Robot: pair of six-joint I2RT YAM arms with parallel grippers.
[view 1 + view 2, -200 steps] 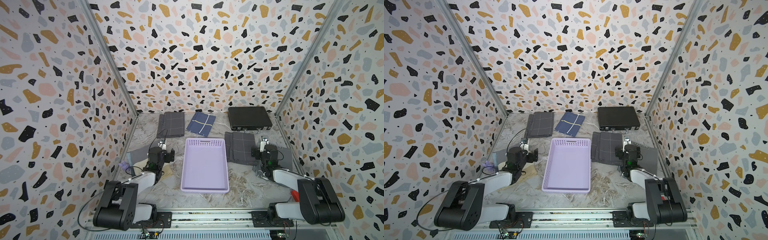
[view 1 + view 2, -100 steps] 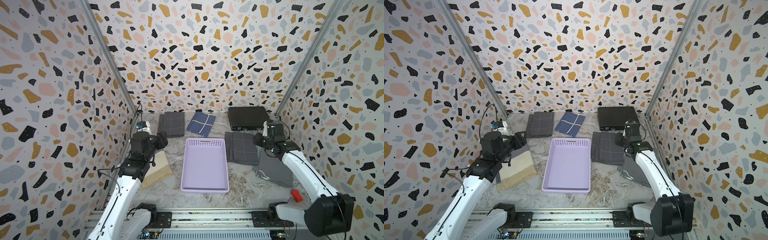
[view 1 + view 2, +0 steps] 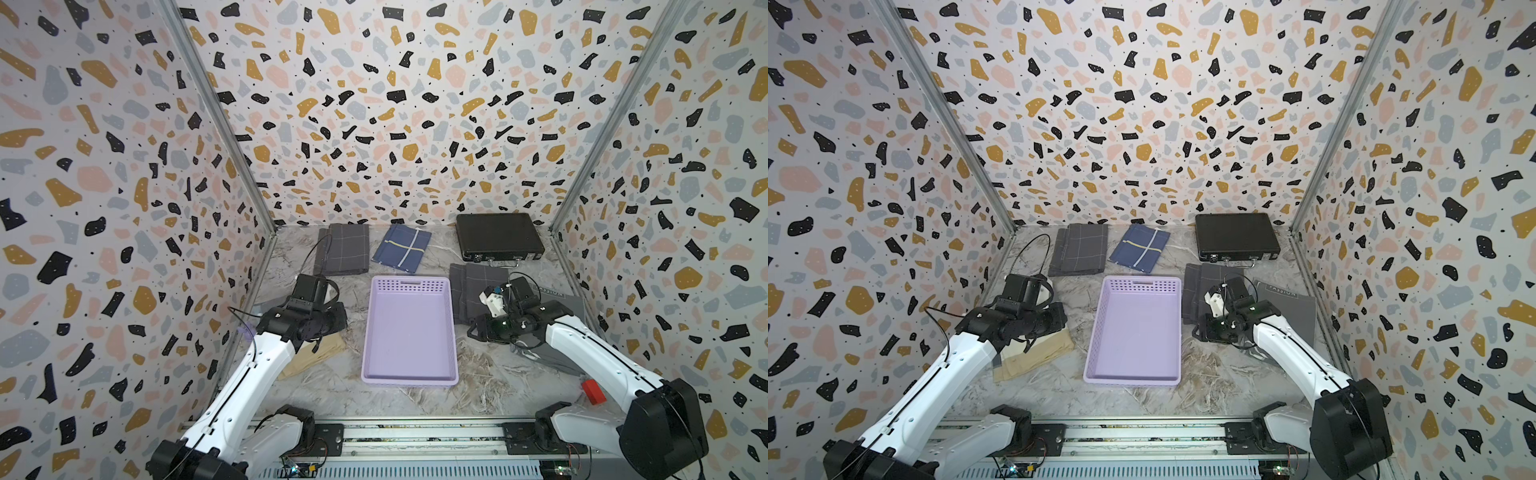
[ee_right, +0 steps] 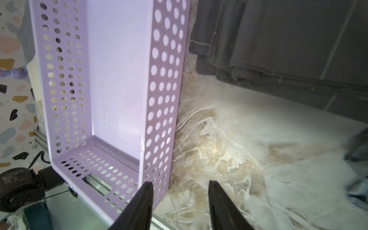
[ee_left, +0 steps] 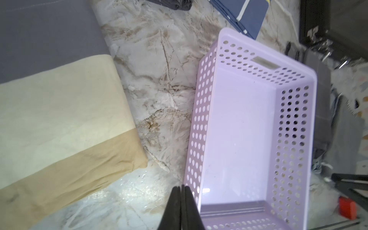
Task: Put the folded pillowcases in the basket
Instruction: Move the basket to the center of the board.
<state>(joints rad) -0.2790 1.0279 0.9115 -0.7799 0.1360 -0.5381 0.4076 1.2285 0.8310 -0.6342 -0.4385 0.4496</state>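
Table: marbled top point(image 3: 415, 405); we list everything below as lying on it.
Basket: lavender, with perforated walls point(image 3: 409, 286) point(image 3: 1142, 284) point(image 5: 201, 119) point(image 4: 161, 99). It stands mid-table in both top views, long sides running front to back, and we see its floor bare.
Folded cloths: four, all on the table outside the basket. We cannot tell which one is the pillowcase.
Tan cloth: banded grey, cream and tan point(image 3: 309, 359) point(image 3: 1034, 353) point(image 5: 59, 119). It lies left of the basket, apart from it, partly under the left arm.
Back grey cloth: checked point(image 3: 343, 249) point(image 3: 1079, 249); by the back wall, left of the blue cloth.
Blue cloth: crossed by pale and yellow stripes point(image 3: 402, 248) point(image 3: 1140, 248) point(image 5: 251, 18); just behind the basket's far end.
Right grey cloth: checked point(image 3: 469, 291) point(image 3: 1196, 291) point(image 4: 278, 49). It lies close against the basket's right wall, and we cannot tell whether they touch.
Case: black point(image 3: 496, 239) point(image 3: 1235, 235); back right, behind the right grey cloth.
Grey slab: lettered point(image 3: 1287, 307); right of the right grey cloth, partly under the right arm.
Red block: small point(image 3: 593, 391) point(image 5: 347, 207); front right, beside the right arm.
Left gripper: fingers pressed together, nothing between them point(image 5: 180, 187). We see the tips at the basket's left rim, on the tan cloth's side.
Right gripper: fingers spread, nothing between them point(image 4: 180, 182). We see one finger against the basket's right wall, the other against bare table.
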